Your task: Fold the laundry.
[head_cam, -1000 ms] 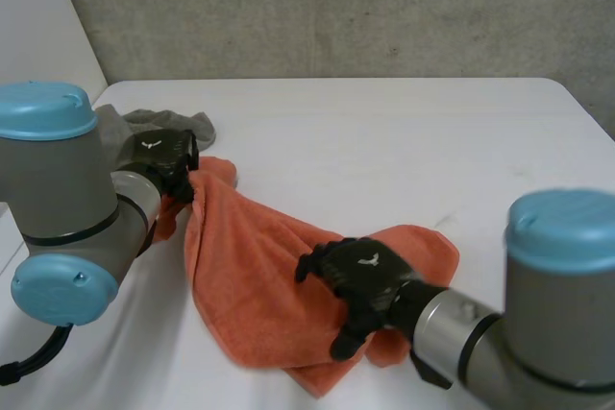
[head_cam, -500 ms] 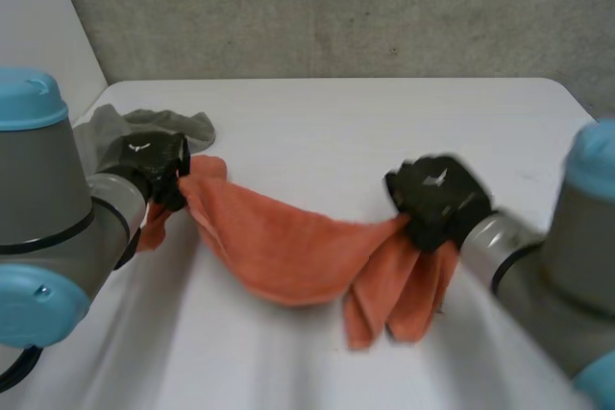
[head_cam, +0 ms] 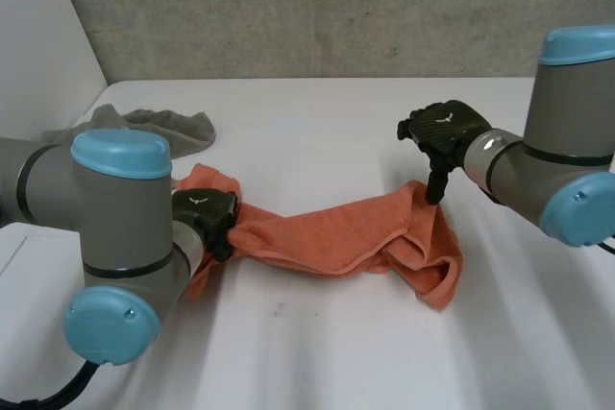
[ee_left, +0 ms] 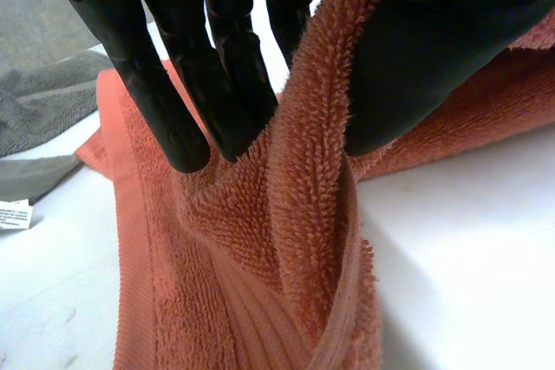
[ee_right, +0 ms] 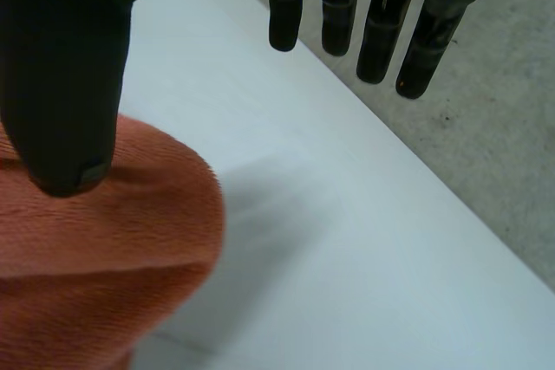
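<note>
An orange towel (head_cam: 327, 237) lies bunched in a long strip across the middle of the white table (head_cam: 327, 122). My left hand (head_cam: 207, 213) is at its left end, fingers (ee_left: 173, 84) and thumb pinching a fold of the orange towel (ee_left: 303, 179) between them. My right hand (head_cam: 444, 132) hovers just above the towel's right end with its fingers (ee_right: 381, 32) straight and spread. Its thumb tip (ee_right: 61, 84) hangs over a rounded hump of the orange towel (ee_right: 104, 249), with nothing held.
A grey garment (head_cam: 159, 127) lies crumpled at the table's far left, behind my left arm; the grey garment (ee_left: 43, 119) has a white label (ee_left: 13, 214) beside it. A concrete wall stands beyond the table's far edge.
My right hand carried the towel's right end up and to the right, then let go and opened above it. My left hand stayed pinched on the left end, and the towel stretched into a strip.
</note>
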Controlling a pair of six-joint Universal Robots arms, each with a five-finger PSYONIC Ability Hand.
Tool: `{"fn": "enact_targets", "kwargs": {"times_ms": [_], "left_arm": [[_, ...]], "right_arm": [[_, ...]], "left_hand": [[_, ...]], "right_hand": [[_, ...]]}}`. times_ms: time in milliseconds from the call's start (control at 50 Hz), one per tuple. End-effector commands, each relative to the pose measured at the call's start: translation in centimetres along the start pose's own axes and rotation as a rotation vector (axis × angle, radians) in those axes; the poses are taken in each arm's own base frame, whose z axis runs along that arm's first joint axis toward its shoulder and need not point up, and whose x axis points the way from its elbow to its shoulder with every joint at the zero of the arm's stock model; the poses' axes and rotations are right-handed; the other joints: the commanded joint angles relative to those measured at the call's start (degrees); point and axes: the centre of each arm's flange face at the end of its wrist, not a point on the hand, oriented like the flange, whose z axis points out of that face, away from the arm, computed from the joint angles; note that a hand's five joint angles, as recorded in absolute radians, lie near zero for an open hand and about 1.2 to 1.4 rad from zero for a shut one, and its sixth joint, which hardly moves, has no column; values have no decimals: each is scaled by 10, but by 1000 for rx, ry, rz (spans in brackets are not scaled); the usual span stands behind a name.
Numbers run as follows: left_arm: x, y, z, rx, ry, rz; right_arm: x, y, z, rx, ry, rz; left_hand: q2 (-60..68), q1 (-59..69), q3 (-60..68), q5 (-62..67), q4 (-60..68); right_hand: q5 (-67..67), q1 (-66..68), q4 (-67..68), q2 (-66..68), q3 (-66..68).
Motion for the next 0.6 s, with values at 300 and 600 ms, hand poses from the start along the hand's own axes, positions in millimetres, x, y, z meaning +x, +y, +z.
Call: {"fn": "enact_targets", "kwargs": {"times_ms": [300, 600], "left_arm": [[-7, -4, -8, 7, -32, -7], [-10, -3, -7, 3, -38, -11]], "right_arm": [[-4, 47, -81, -176, 2, 587], [-13, 67, -50, -185, 5, 798]], "left_hand": [[121, 181, 120, 143, 113], [-51, 9, -53, -29, -59]], "right_hand": [[59, 85, 61, 59, 60], [59, 85, 61, 59, 60]]}}
